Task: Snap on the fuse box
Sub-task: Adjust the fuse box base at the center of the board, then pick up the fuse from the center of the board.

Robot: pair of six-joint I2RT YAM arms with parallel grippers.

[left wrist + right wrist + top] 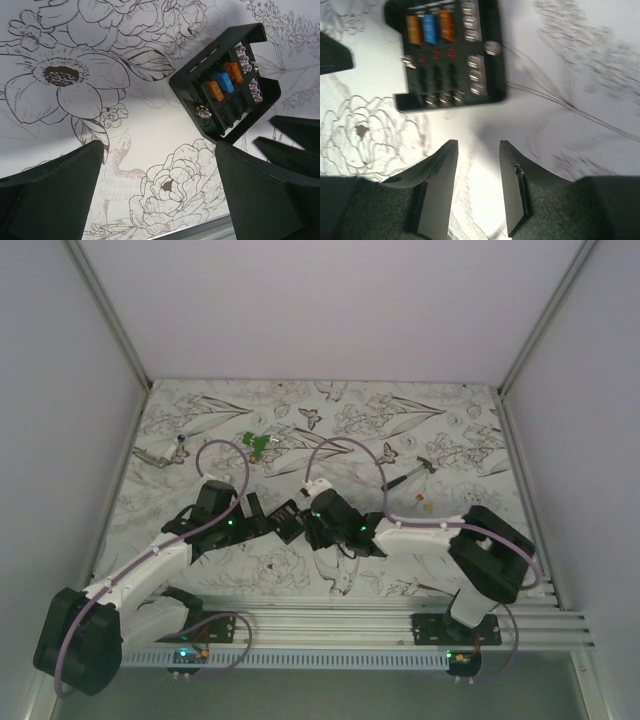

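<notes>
Finds the fuse box (220, 102) flat on the desk (150, 125) between the two arms, fuses (233, 71) facing up and nothing fitted over them, just ahead of the left tool (157, 150), spread wide and empty, and of the right tool (477, 145), parted too with nothing between its fingers. Reads as the right tool drawing back from the box after letting go, with neither tool touching the box and no cover to be made out in any view. Calls next for the right tool to fetch another fuse for the box from the loose ones off to the right.
</notes>
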